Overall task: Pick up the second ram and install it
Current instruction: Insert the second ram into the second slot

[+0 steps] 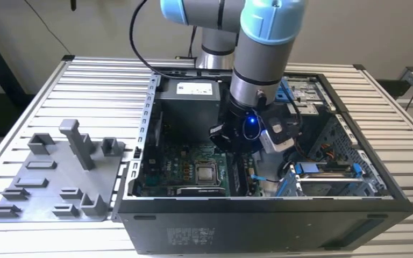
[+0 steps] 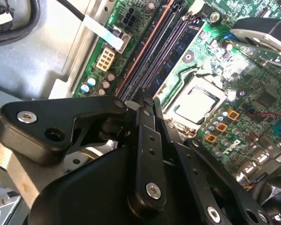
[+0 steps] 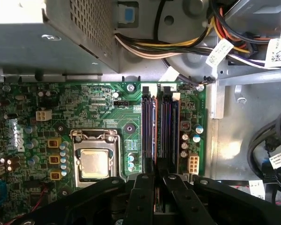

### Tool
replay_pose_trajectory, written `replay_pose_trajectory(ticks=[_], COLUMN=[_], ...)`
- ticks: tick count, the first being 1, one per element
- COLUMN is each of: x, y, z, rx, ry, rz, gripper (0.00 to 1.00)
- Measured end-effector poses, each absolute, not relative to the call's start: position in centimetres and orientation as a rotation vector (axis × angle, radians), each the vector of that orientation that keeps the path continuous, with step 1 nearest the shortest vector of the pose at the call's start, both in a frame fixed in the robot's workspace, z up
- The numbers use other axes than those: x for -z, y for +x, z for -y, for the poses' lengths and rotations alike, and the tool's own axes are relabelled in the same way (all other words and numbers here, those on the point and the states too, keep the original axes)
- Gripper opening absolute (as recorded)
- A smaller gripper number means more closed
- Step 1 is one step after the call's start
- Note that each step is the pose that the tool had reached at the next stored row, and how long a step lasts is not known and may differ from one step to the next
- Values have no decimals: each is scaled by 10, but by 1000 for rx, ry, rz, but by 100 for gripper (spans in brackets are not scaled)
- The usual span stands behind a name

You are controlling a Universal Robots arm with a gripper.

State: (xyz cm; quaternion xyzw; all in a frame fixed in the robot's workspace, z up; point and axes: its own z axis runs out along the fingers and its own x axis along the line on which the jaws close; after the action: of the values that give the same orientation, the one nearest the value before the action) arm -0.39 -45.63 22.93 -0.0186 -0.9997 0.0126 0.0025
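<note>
Exterior view, from its left to its right: we note the grey fixture plate (image 1: 52,183) with its blocks and posts on the slatted table (image 1: 99,91), then the open computer case (image 1: 264,226), with the arm reaching down inside it and the gripper (image 1: 239,141) low over the motherboard (image 1: 185,172).

We see in the first wrist view the processor socket (image 3: 94,161), then the bank of memory slots (image 3: 160,126). The fingers (image 3: 145,197) stand close together directly above the middle of those slots. Between them we see a thin strip with a reddish-brown edge, the second ram (image 3: 155,199), so we record the fingers as clamped on it. The stick lines up with the slots; we cannot tell whether it touches one.

We see in the second wrist view the slots (image 2: 154,51) running away from the fingertips (image 2: 147,101), which hang just above their middle, with the socket (image 2: 193,104) beside them.
</note>
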Motion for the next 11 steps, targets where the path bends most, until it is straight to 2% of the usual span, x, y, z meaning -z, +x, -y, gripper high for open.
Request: replay_pose_trajectory(ticks=[11], x=[-226], y=[-3], z=[458], rx=[-41], ry=[-60], rz=[3135], gripper=[14])
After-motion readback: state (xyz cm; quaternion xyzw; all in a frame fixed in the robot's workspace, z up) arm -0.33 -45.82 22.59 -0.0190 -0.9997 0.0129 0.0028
